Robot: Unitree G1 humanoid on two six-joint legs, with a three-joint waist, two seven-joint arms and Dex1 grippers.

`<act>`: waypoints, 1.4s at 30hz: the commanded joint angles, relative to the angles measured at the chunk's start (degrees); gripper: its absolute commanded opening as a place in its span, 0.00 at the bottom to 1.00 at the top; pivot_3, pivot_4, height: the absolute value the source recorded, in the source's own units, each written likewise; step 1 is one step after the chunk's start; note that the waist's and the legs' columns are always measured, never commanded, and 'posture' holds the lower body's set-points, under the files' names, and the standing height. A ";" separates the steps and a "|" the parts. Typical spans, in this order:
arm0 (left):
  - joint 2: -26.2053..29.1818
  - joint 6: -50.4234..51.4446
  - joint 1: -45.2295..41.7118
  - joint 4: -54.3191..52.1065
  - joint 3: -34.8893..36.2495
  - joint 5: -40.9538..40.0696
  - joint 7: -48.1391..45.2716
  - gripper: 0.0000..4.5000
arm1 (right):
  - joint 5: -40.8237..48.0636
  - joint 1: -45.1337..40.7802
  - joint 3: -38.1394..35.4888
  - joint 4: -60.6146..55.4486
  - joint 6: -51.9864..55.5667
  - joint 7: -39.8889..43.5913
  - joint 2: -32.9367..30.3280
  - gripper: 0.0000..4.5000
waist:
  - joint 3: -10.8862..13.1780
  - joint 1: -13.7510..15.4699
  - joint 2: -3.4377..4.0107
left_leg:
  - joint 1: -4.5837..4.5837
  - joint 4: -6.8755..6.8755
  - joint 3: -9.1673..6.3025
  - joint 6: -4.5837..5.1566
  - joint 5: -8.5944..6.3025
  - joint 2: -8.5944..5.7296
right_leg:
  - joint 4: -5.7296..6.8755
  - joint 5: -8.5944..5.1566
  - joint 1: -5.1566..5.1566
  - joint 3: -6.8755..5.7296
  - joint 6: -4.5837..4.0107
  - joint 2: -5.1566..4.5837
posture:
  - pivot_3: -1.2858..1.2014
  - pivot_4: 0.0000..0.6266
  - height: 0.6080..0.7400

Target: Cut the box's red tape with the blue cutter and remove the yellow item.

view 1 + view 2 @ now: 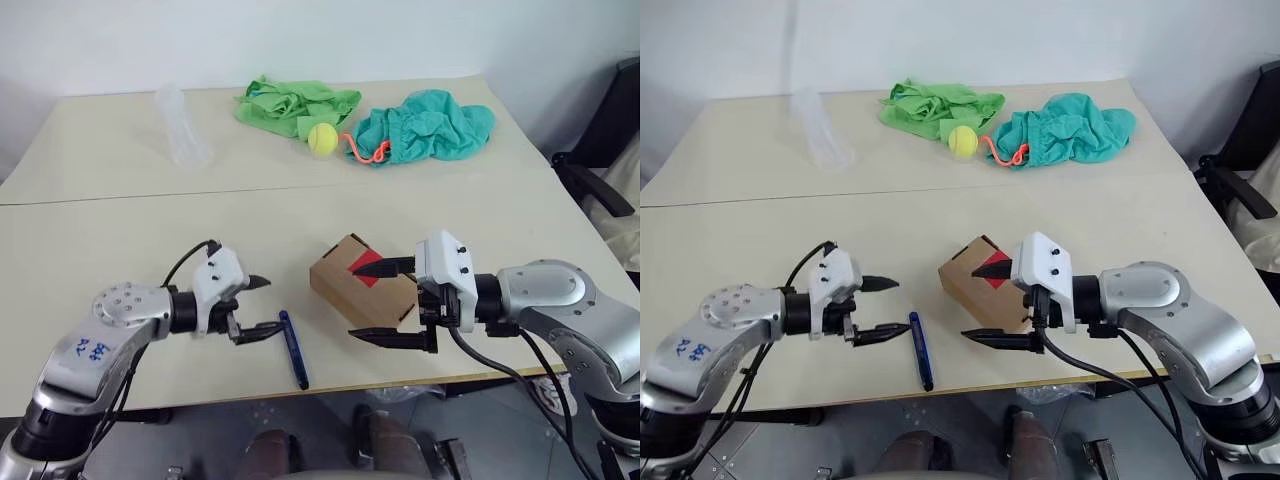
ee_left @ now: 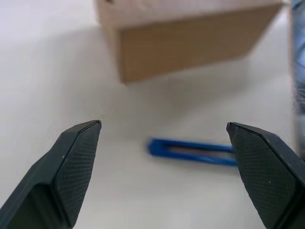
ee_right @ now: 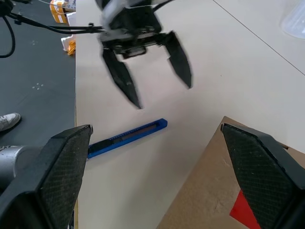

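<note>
A small brown cardboard box [image 1: 352, 283] lies on the near table, with a red tape [image 1: 364, 268] patch on its top. The slim blue cutter [image 1: 294, 349] lies flat on the table just left of the box, also seen as the cutter [image 2: 190, 151] and the cutter [image 3: 127, 137]. My left gripper [image 1: 263, 306] hovers open just left of the cutter, empty. My right gripper [image 1: 385, 300] is open, its fingers hovering above the box without gripping it. The yellow item is hidden.
At the far side lie a green cloth [image 1: 296, 104], a teal cloth [image 1: 425, 126], a yellow-green tennis ball [image 1: 322, 139] with an orange cord [image 1: 365, 152], and a clear plastic bag [image 1: 182, 127]. The table's front edge runs just below the cutter.
</note>
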 commanded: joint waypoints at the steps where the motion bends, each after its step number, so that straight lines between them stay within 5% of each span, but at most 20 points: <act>1: -2.71 -5.83 -1.30 3.86 -3.63 4.49 1.99 1.00 | 1.11 0.20 -1.72 -2.60 -0.06 -0.50 -0.62 1.00 | 0.02 0.00 -0.03 | 0.00 -0.01 0.02 0.00 0.00 -0.01 | -0.01 0.00 0.00 0.00 0.00 0.01 | 0.52 0.24 1.00; 10: -9.45 -13.50 -8.14 13.05 -9.09 9.35 1.71 1.00 | 2.59 1.29 -2.48 -4.64 1.45 -2.16 -1.44 1.00 | 0.07 0.10 -0.16 | -0.02 0.04 0.01 -0.01 0.00 0.02 | 0.01 0.01 0.00 -0.03 0.02 0.03 | 0.52 0.24 1.00; 19: -9.69 -24.38 -14.84 24.75 -15.27 16.05 -4.75 1.00 | 3.02 1.07 -2.29 -4.75 1.73 -2.66 -1.91 1.00 | 0.08 0.02 -0.17 | -0.02 0.04 0.03 -0.01 0.00 -0.02 | 0.00 0.02 -0.01 -0.04 0.04 0.08 | 0.52 0.24 1.00; 31: 0.21 -31.72 -14.42 25.40 -15.78 18.26 -18.40 1.00 | 3.17 1.09 -2.59 -4.43 2.09 -3.11 -2.03 1.00 | 0.06 -1.16 -0.19 | -0.01 0.04 0.02 -0.01 -0.01 0.08 | 0.01 0.02 -0.02 -0.04 0.03 0.09 | 0.52 0.24 1.00; 42: 8.51 -25.46 -6.37 15.92 -9.91 15.68 -20.82 1.00 | 2.52 1.39 -2.20 -3.27 0.99 -1.76 -2.29 1.00 | 0.06 -1.39 -0.19 | 0.02 0.02 0.03 -0.02 -0.01 0.17 | 0.03 0.00 -0.03 -0.01 0.00 0.08 | 0.52 0.24 1.00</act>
